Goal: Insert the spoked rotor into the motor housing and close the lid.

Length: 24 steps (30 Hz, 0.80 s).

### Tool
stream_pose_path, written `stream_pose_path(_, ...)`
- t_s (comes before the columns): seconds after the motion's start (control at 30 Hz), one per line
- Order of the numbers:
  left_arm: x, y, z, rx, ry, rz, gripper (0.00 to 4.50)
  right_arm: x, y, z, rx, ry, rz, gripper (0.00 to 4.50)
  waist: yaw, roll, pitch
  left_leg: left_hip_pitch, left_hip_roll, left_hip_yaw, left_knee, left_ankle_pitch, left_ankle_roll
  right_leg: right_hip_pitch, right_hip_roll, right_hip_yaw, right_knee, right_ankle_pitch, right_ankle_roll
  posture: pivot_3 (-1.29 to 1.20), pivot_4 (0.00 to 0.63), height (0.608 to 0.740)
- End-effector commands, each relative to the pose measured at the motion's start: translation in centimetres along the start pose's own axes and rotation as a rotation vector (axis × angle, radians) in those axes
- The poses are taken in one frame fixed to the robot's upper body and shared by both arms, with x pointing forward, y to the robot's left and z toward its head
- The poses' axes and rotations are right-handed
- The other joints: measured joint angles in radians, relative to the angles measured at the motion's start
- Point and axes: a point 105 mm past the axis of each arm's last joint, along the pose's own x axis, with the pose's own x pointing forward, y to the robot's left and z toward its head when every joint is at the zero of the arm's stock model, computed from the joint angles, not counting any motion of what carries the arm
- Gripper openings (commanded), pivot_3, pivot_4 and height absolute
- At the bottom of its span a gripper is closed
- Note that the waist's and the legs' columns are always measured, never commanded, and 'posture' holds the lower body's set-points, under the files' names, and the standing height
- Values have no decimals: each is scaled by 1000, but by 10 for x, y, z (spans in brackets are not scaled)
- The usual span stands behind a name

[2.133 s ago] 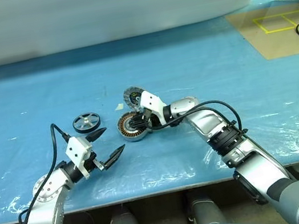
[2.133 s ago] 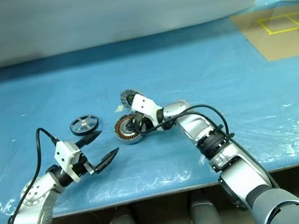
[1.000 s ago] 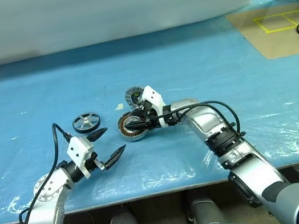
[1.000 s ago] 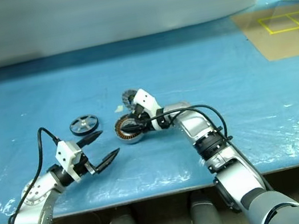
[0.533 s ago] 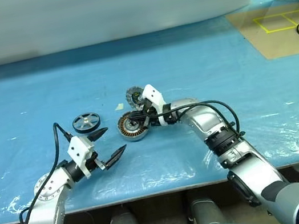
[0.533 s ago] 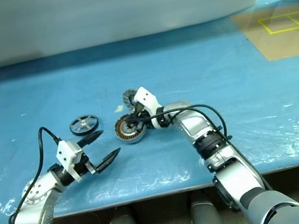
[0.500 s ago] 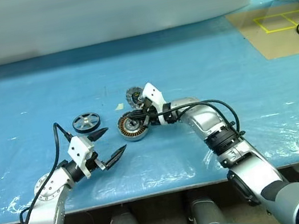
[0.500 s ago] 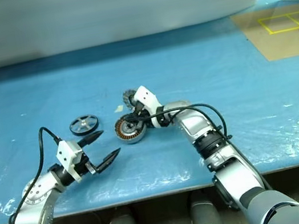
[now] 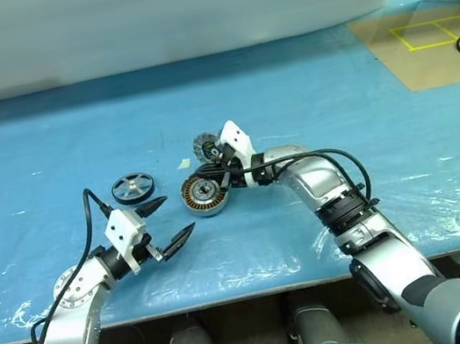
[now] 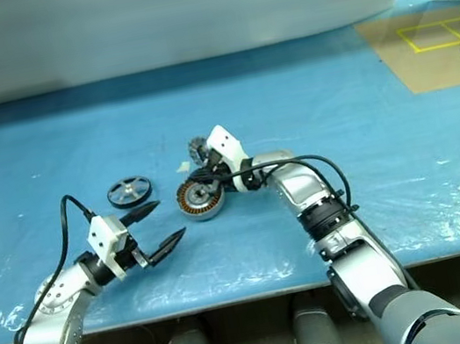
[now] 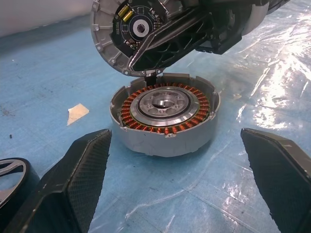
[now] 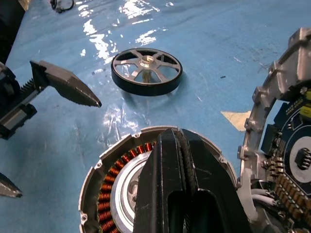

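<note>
Spoked rotor (image 9: pixel 133 188) untouched on surface (image 9: pixel 46 142): rigid, probably light, slick-rimmed, best pinched across rim; left gripper (image 9: pixel 167 219) jaws spread, right gripper (image 12: pixel 177 145) jaws pressed together, empty.

Rotor (image 9: pixel 133 188) lies left of housing (image 9: pixel 205 194); lid (image 9: pixel 206 148) stands tilted just behind housing.

One spoked rotor (image 9: pixel 133 188), one motor housing (image 9: pixel 205 194), one lid (image 9: pixel 205 148), one scrap of paper (image 9: pixel 183 164), and two pincers: left (image 9: pixel 170 219), right (image 9: pixel 210 176).
</note>
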Motion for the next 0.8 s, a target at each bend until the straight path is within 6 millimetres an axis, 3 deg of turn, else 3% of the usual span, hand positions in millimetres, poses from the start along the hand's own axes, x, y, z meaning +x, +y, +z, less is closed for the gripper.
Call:
stream_pose_path(0.03,1,1,6,23,-13,-2,4500,2,5,5,-75,-3,13,27,0,0,0,0,0,0,0,0,0,0,0,0,0,0,0,0,150,740)
stream_pose_path(0.8,0,1,5,21,-9,0,4500,6,19,-16,-69,54,59,27,-1,0,0,0,0,0,0,0,0,0,0,0,0,0,0,0,150,740)
